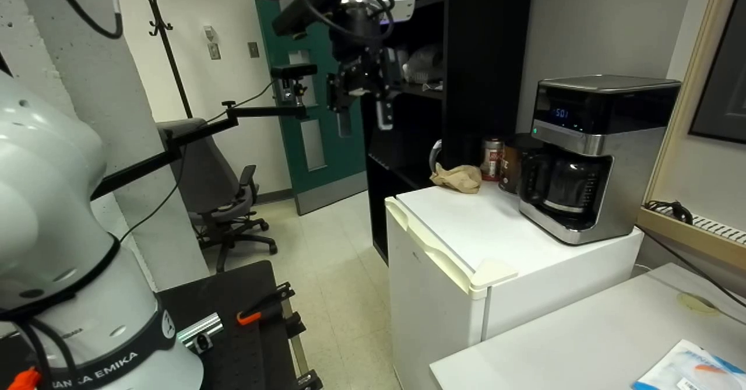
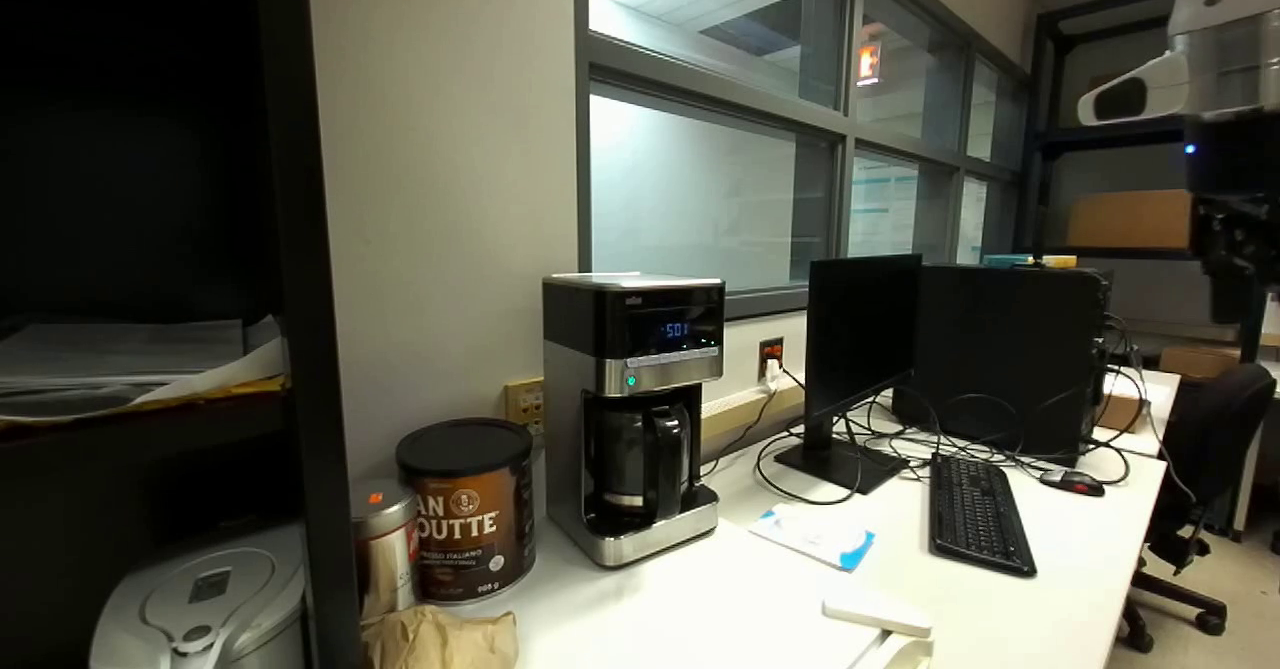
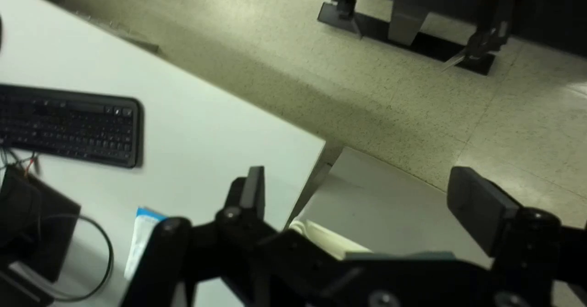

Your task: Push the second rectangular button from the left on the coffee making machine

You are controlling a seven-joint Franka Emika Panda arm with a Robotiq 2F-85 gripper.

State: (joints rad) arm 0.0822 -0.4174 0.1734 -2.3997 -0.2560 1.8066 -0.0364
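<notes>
At about three o'clock from the black two-fingered hand [image 1: 364,120] in an exterior view: the boxy steel-and-black coffee machine [image 1: 641,168] on the white fridge-top counter [image 1: 454,227].
Its row of slim silver rectangular buttons [image 2: 672,358] runs nearly level below the blue-lit display [image 2: 676,330], long axis nine to three o'clock; the second from the left is too small to single out. The hand's fingers [image 3: 477,208] are spread wide, holding nothing, well apart from the machine; a reach to that row probably comes next, fingers perhaps brought together for pressing.
</notes>
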